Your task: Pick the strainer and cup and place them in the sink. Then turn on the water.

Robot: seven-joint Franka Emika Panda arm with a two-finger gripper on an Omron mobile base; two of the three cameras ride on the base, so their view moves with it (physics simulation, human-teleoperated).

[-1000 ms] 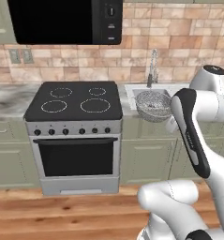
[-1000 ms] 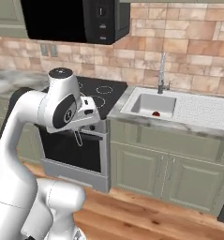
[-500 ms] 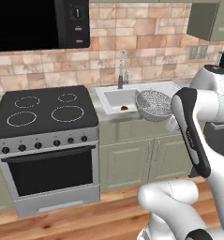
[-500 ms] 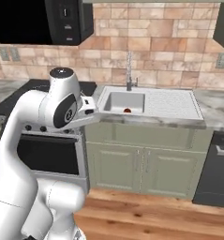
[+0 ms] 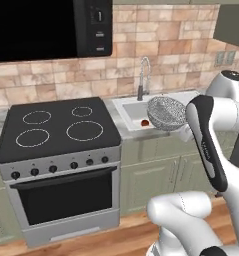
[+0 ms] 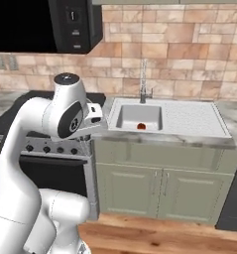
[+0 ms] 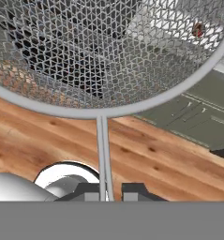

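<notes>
Between my fingertips runs the thin handle of the strainer, and my gripper is clenched on it. The mesh bowl hangs in the air before the sink, near its front edge.

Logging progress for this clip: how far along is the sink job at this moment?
One thing looks finished: the sink holds only the small red cup. In hand: the gripper is shut on the strainer by its wire handle, carried in front of the basin. Left: set the strainer in, then turn on the faucet.
</notes>
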